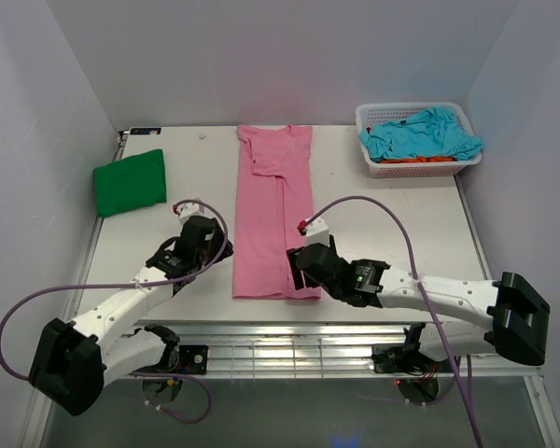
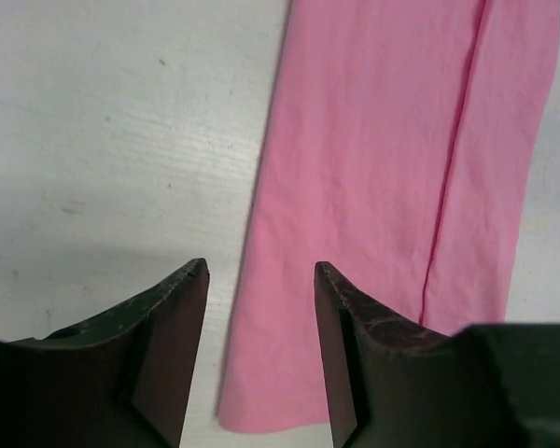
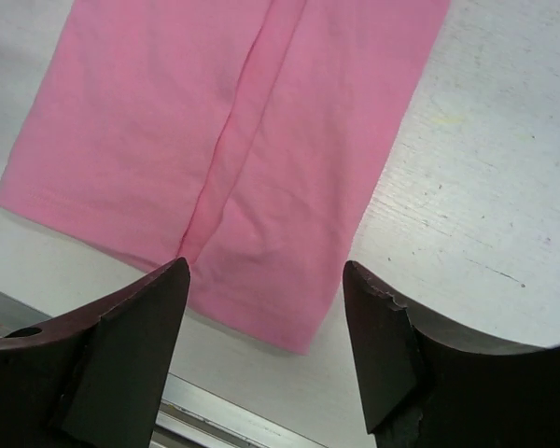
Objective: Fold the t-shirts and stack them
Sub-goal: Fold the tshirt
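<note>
Both arms reach forward from their bases at the near edge. The left arm (image 1: 121, 313) runs up and to the right, and the left wrist (image 1: 194, 245) bends toward the middle. The right arm (image 1: 448, 294) lies low and stretches to the left, with the right wrist (image 1: 331, 271) also close to the middle. The two wrists are near each other but do not touch. The left gripper (image 2: 261, 269) points down, its jaws spread, with nothing held between the fingers (image 2: 173, 336). The right gripper (image 3: 266, 271) also points down, jaws spread, and holds nothing.
</note>
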`<state>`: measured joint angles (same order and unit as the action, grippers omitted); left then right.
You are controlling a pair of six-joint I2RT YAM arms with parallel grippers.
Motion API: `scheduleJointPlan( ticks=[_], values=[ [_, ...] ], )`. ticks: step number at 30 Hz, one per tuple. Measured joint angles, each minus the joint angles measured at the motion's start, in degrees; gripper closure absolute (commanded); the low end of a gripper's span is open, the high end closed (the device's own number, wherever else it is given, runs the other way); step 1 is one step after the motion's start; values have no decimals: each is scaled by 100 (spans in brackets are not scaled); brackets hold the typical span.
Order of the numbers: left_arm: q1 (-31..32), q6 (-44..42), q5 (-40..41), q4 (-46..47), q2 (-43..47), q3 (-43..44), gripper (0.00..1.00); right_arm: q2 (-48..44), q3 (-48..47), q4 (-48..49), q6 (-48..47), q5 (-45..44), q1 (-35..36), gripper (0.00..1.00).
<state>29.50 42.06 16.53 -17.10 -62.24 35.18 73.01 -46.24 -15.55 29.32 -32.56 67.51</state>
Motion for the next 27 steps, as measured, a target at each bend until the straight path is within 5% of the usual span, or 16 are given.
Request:
scheduleJointPlan(
  ticks=[27],
  values=[
    [103,975,-1974,514,920,-1882,41,-37,1565,844,885,188,-4,36]
  ],
)
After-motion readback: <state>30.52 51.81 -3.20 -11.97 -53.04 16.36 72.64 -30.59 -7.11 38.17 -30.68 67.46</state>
